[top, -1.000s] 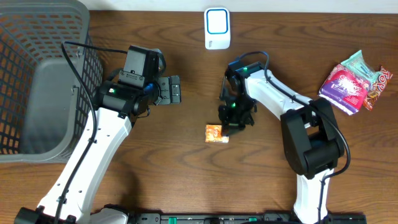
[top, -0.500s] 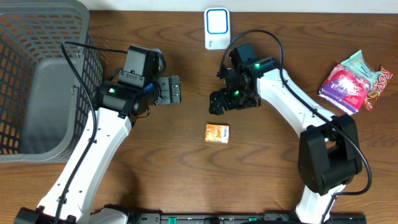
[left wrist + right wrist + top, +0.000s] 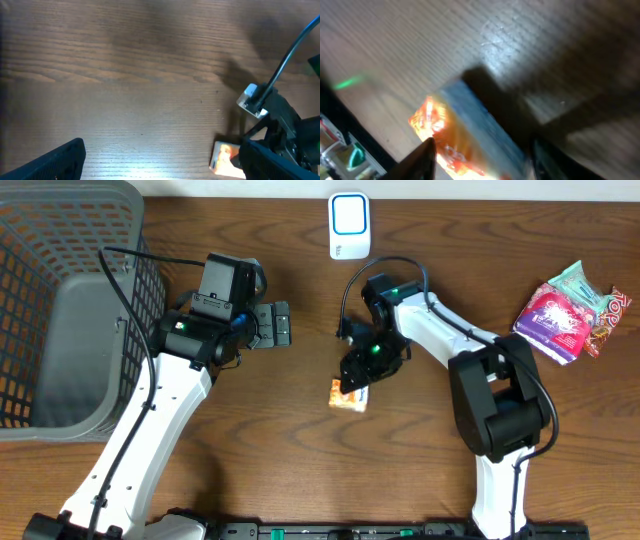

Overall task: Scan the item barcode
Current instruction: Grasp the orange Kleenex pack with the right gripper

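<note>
A dark wood counter (image 3: 300, 470). The right end effector (image 3: 353, 384) hangs over the one small orange box (image 3: 343, 398) at mid-counter, fingers (image 3: 420, 162) astride it. Whether they pinch it I cannot tell, and its print is blurred. The left end effector (image 3: 278, 325) is spread wide, empty. Beyond are one white scanner (image 3: 349, 225), one grey basket (image 3: 60, 240) and a heap of snack packets (image 3: 565, 310).

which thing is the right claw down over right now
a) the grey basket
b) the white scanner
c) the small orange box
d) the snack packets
c: the overhead view shows the right claw lowered onto the small orange box at mid-table, and the right wrist view shows that box lying between its two fingers.
</note>
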Tool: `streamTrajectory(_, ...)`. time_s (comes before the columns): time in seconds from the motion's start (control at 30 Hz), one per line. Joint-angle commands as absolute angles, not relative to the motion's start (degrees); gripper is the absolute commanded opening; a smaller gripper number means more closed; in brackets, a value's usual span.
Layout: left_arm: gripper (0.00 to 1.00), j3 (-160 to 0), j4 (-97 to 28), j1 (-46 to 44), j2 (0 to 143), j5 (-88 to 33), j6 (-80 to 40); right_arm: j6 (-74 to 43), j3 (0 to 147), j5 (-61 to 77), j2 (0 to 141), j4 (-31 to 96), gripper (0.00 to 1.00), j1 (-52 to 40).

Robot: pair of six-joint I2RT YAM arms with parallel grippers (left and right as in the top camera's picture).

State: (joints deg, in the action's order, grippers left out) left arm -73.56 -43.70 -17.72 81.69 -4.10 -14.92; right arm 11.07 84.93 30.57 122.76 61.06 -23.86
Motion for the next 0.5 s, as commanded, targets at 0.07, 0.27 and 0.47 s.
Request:
streamTrajectory(0.07, 0.98, -74.3, -43.9, -17.5, 82.0, -3.4, -14.4, 14.0, 85.0, 32.9, 123.4, 62.2, 0.40, -23.7)
streamTrajectory(0.27, 0.98, -74.3, -43.9, -17.5, 82.0, -3.4, -14.4, 13.7, 85.0, 32.9, 123.4, 62.6, 0.22, -23.7)
streamTrajectory(0.47, 0.98, -74.3, -43.9, -17.5, 82.0, -3.4, -14.4, 13.8, 84.6, 32.9, 123.4, 63.9, 0.43, -24.4)
